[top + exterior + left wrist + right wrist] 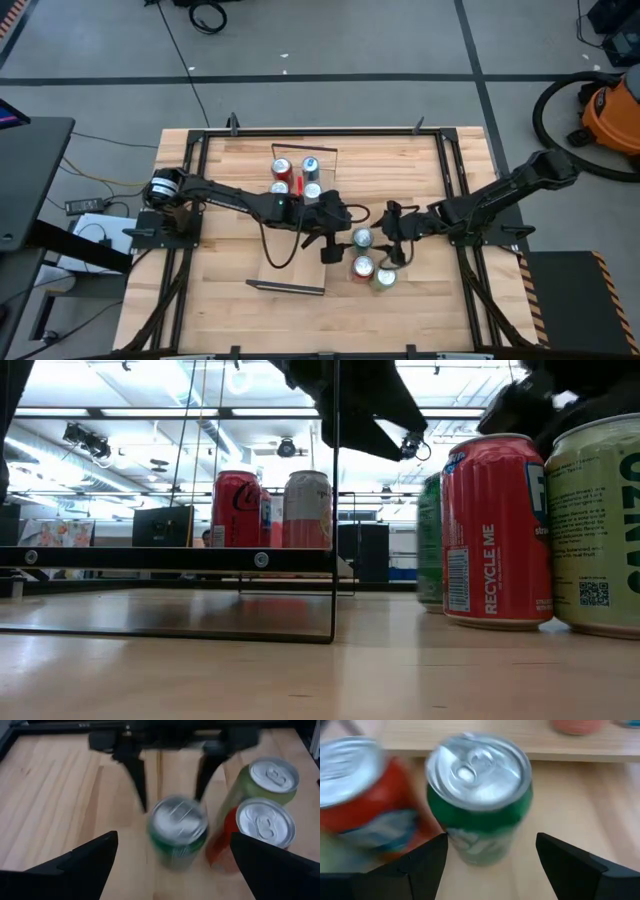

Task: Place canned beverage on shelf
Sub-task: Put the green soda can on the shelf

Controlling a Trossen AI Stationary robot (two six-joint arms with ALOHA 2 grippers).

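Note:
A green can (362,238) stands upright on the tabletop between my two grippers. It also shows in the left wrist view (177,832) and the right wrist view (480,795). My left gripper (343,238) is open on its left, short of it. My right gripper (386,228) is open on its right; its fingers (137,780) stand on either side of the can without touching it. A red can (362,266) and a light-green can (385,277) stand just nearer. The shelf (300,270) lies to the left, with several cans (281,167) on its far end.
The red can (250,835) and the light-green can (265,780) stand close beside the green one. The shelf's black end rails (287,288) and a looping cable (272,250) lie near my left arm. The low view shows the shelf's frame post (333,510).

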